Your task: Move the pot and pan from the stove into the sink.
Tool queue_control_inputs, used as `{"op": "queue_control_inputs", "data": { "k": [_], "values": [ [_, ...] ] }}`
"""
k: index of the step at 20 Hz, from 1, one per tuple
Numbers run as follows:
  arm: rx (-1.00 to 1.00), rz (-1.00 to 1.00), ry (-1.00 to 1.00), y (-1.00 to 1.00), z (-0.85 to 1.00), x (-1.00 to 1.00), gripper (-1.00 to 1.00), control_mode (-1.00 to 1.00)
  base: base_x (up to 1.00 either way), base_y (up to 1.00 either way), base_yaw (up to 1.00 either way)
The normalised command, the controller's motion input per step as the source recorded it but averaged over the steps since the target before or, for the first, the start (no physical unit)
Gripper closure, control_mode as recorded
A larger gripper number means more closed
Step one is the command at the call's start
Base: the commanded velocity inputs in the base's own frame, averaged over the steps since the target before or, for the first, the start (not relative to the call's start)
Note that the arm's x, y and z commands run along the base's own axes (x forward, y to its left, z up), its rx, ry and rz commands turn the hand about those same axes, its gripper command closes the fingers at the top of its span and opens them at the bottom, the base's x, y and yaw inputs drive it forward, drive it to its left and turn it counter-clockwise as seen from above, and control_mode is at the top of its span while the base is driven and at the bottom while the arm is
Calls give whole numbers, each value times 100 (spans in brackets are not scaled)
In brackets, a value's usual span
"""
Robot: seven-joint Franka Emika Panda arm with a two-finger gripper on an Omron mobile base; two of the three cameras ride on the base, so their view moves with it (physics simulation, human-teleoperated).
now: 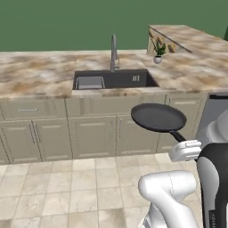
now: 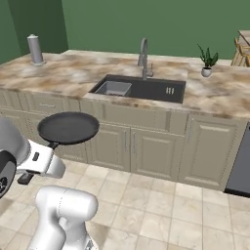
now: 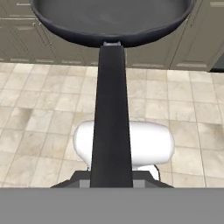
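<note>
The black pan (image 1: 158, 117) (image 2: 68, 126) hangs level in the air in front of the cabinets, above counter height. My gripper (image 1: 183, 141) (image 2: 48, 148) (image 3: 111, 182) is shut on the end of its long dark handle (image 3: 111, 113). The dark sink (image 1: 127, 80) (image 2: 149, 91) lies in the marble counter beyond the pan, with a grey rack insert (image 1: 90, 83) (image 2: 113, 88) in its left part and a tall faucet (image 1: 114, 52) (image 2: 143, 58) behind it. The pot is out of view.
A small potted plant (image 1: 159, 49) (image 2: 207, 61) stands on the counter right of the sink, and a grey cylinder (image 2: 35, 49) at the far left. A grey appliance front (image 1: 216, 113) (image 2: 241, 163) sits right of the cabinets. Tiled floor lies below.
</note>
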Motion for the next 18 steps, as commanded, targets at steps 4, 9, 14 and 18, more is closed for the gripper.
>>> {"op": "queue_control_inputs", "data": {
  "k": [4, 9, 14, 18],
  "values": [
    [0, 0, 0, 0, 0, 0, 100, 100, 77, 21, -5],
    [0, 0, 0, 0, 0, 0, 100, 100, 71, 21, -4],
    [0, 0, 0, 0, 0, 0, 100, 100, 62, 16, -1],
    [0, 0, 0, 0, 0, 0, 100, 100, 62, 17, -1]
  ]
}}
